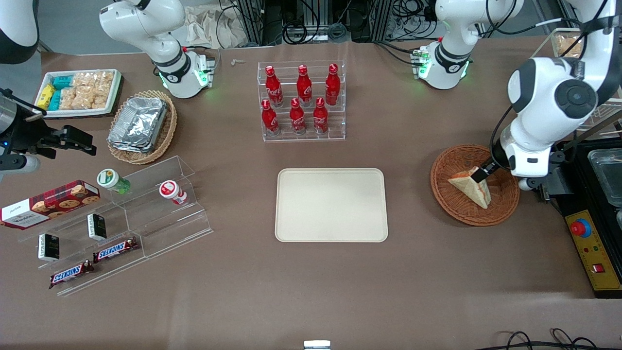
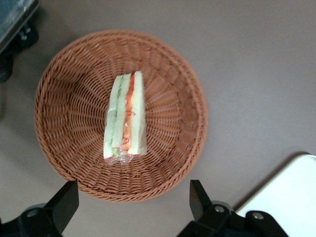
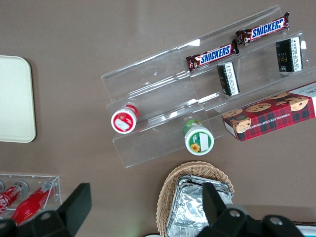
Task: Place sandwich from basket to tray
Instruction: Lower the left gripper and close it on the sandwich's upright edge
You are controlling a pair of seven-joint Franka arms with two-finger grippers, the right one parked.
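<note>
The sandwich, a pale wedge with orange-red and green filling, lies in the round reddish-brown wicker basket toward the working arm's end of the table. My gripper hovers above the basket, over its middle. It is open wide, with nothing between its fingers, and it is not touching the sandwich. The cream-beige tray lies bare at the table's middle, beside the basket.
A clear rack of red bottles stands farther from the front camera than the tray. Toward the parked arm's end are a stepped acrylic shelf with snacks, a tan basket of foil containers and a white snack tray. A control box sits beside the basket.
</note>
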